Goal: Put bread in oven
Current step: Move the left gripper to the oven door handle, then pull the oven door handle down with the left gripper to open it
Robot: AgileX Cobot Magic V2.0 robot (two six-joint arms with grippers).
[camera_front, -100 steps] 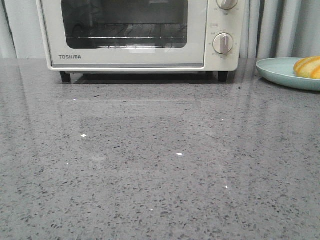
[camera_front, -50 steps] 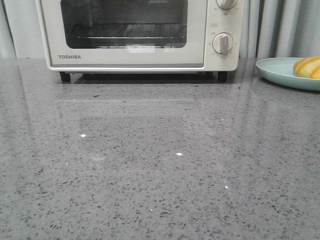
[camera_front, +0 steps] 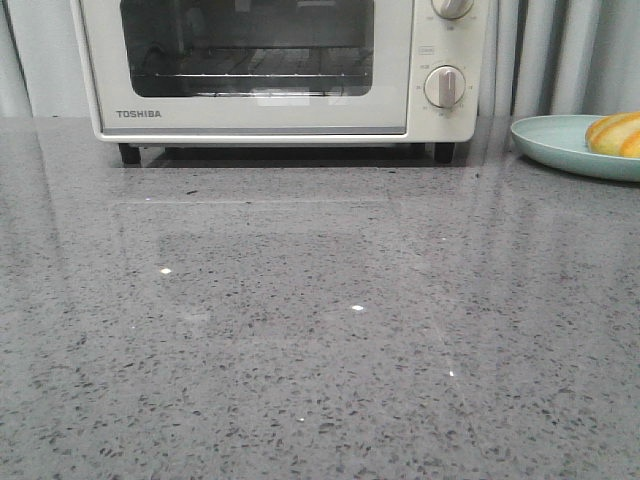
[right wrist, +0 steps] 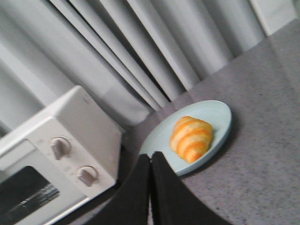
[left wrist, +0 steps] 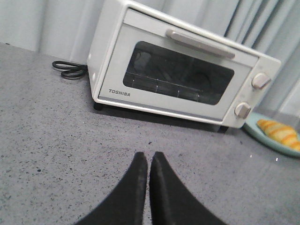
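Note:
The cream-white TOSHIBA oven point(camera_front: 270, 65) stands at the back of the grey table with its glass door closed; it also shows in the left wrist view point(left wrist: 178, 79) and the right wrist view point(right wrist: 56, 159). The bread point(camera_front: 618, 134), an orange roll with cream stripes, lies on a pale blue plate point(camera_front: 560, 142) at the far right; it also shows in the right wrist view point(right wrist: 191, 138) and the left wrist view point(left wrist: 280, 133). My left gripper point(left wrist: 148, 156) is shut and empty above the table, facing the oven. My right gripper point(right wrist: 150, 157) is shut and empty, short of the plate point(right wrist: 218, 119). Neither gripper shows in the front view.
A black power cord point(left wrist: 69, 70) lies coiled on the table beside the oven's left side. Grey curtains point(right wrist: 140, 51) hang behind the oven and plate. The oven door has a handle bar point(left wrist: 199, 43) along its top and two knobs point(left wrist: 243, 110) on the right.
The oven sits at the same height in the front view as a second ago; nothing differs.

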